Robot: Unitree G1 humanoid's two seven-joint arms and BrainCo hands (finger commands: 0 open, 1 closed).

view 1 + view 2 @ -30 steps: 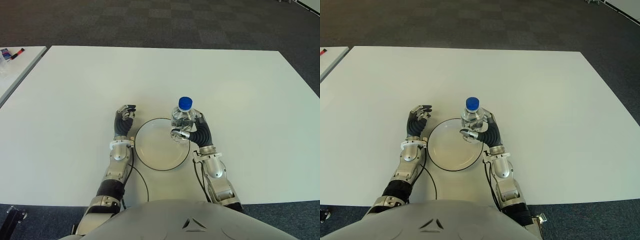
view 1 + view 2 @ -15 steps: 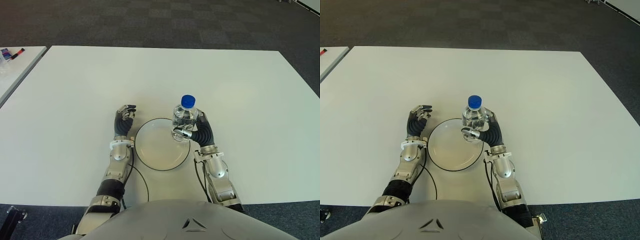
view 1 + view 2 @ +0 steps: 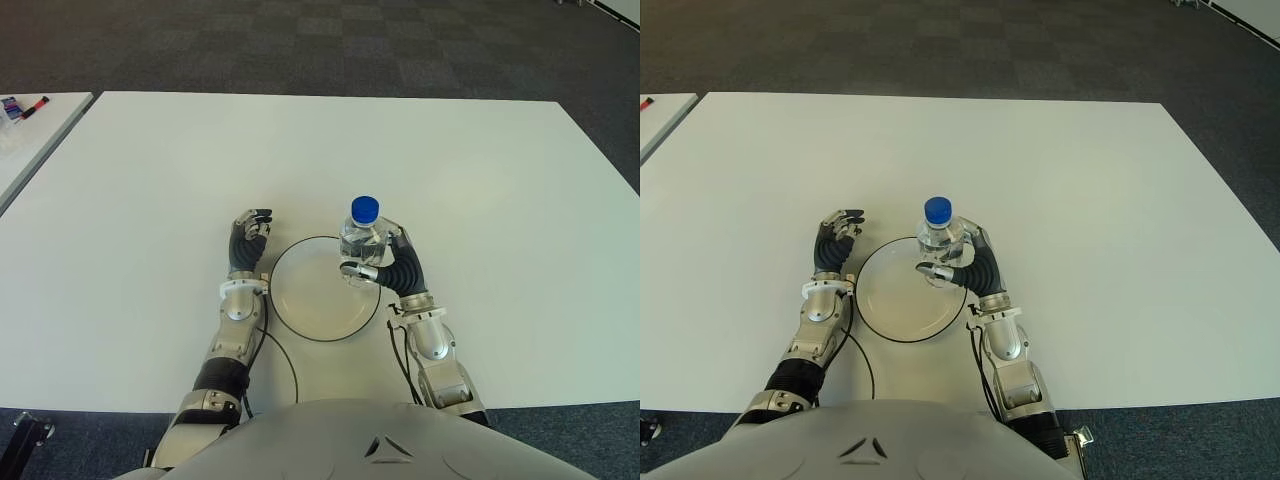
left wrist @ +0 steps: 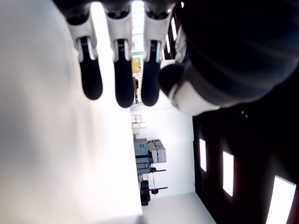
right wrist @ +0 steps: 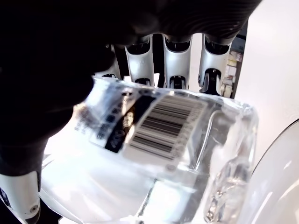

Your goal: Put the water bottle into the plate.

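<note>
Now mid-carry: right hand wrapped around bottle, held upright over plate's right rim, base seemingly not yet down; next, probably a short shift inward, lowered flat, then released. Clear ribbed plastic, blue cap, barcode label; round white shallow plate, dark-edged, on smooth white table. Left hand idle left of plate, fingers loosely extended, holding nothing

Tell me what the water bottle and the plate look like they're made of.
Water bottle, held in the right hand: probably thin clear plastic, since it is see-through with a printed barcode label and a blue cap. Plate: smooth, off-white, dark rim line; ceramic or hard plastic, the look leaves it open. The left hand is beside the plate.
</note>
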